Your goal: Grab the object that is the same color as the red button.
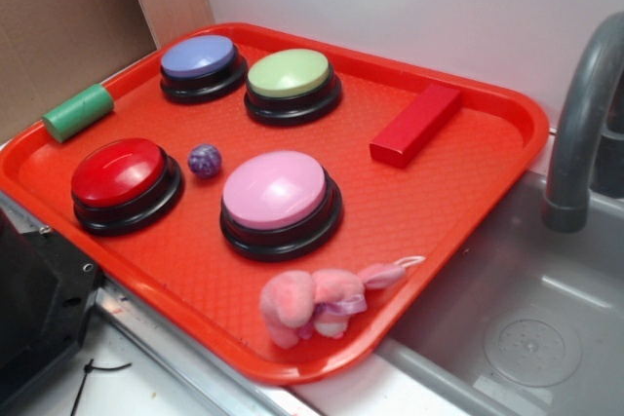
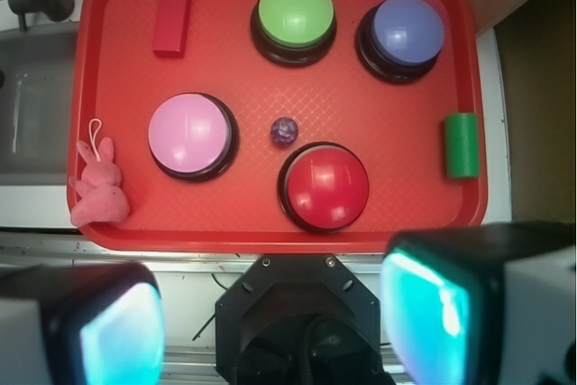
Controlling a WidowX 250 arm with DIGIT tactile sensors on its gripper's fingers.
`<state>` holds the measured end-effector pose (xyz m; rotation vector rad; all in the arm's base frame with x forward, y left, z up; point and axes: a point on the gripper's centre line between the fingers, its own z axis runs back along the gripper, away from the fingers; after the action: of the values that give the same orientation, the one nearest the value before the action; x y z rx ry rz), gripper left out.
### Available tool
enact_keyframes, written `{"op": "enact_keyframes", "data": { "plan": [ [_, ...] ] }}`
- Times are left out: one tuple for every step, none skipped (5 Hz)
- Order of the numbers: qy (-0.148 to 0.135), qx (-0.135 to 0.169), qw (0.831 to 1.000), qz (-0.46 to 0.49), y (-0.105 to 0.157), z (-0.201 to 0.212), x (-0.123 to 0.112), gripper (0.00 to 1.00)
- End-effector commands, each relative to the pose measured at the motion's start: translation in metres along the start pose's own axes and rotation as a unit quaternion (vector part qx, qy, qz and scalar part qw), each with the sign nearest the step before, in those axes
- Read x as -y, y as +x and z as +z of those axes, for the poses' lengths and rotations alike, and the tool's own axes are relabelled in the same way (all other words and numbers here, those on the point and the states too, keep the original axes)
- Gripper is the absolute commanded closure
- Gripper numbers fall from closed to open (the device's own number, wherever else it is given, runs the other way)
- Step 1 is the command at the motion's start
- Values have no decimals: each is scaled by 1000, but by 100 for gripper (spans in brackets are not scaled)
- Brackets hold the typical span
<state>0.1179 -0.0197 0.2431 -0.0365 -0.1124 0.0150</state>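
**Red bar untouched at the tray's sink-side far corner**

White wall and a brown cardboard panel back the scene, with a grey sink (image 1: 526,328) and its curved faucet (image 1: 583,124) along one side. Beside the sink a red tray (image 1: 487,211) carries everything.

4 dome buttons on black bases sit on the tray: the red button (image 1: 122,174) near the front edge on the side away from the sink, a pink button (image 1: 276,192) beside it toward the sink, a green button (image 1: 290,75) and a blue button (image 1: 201,57) along the far edge. A small purple ball (image 1: 205,159) lies between the red and pink buttons, touching neither.

The red bar block (image 1: 417,122) lies flat near the tray's far corner on the sink side, close to the rim, apart from the green button and everything else. A green cylinder (image 1: 78,111) rests on its side at the rim opposite the sink. A pink plush bunny (image 1: 317,301) lies at the front edge on the sink side.

In the wrist view the gripper (image 2: 270,331) hangs back from the tray's front edge, above the bare surface (image 2: 198,263). Its 2 fingers (image 2: 442,313) stand wide apart, holding nothing, well away from the red bar block (image 2: 171,12).
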Motion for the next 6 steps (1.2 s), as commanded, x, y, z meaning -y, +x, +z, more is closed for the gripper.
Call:
{"op": "enact_keyframes", "data": {
  "plan": [
    [0,0,1000,0,0,0,0,0],
    [2,38,998,44,15,-11,5,0],
    [19,53,996,66,36,-28,7,0],
    [12,72,994,85,61,-56,12,0],
    [19,86,991,100,93,-86,20,0],
    [9,102,990,94,121,-113,28,0]
  ]
}}
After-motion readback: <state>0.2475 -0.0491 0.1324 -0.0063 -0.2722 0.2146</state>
